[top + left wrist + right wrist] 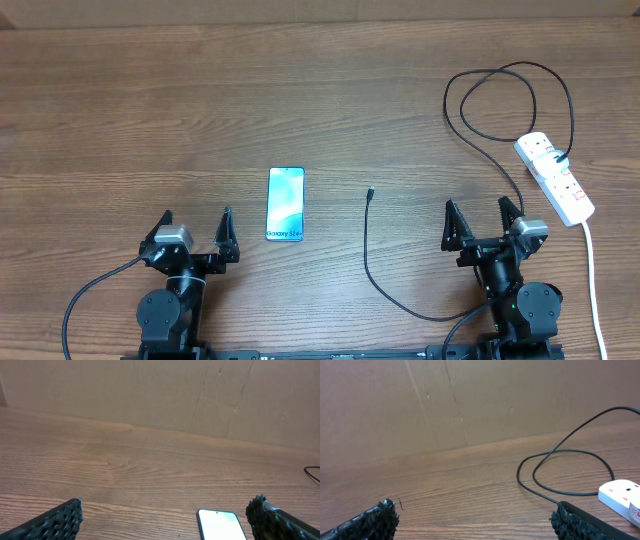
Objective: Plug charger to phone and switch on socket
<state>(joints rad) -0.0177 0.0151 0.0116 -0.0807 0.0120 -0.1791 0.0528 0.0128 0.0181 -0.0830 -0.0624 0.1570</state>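
The phone [285,204] lies flat on the wooden table, light blue screen up; its top end shows in the left wrist view [221,524]. The black charger cable [372,262] runs from the socket [555,177] at the right, loops at the back, passes under the right arm and ends in a small plug tip [370,192] right of the phone. The loops show in the right wrist view [565,467], with the socket [621,496] at the right edge. My left gripper [195,228] is open and empty, near the phone's lower left. My right gripper [482,218] is open and empty, between plug tip and socket.
A thick white cord [595,285] runs from the socket down to the table's front right. A brown cardboard wall [150,390] stands along the far edge of the table.
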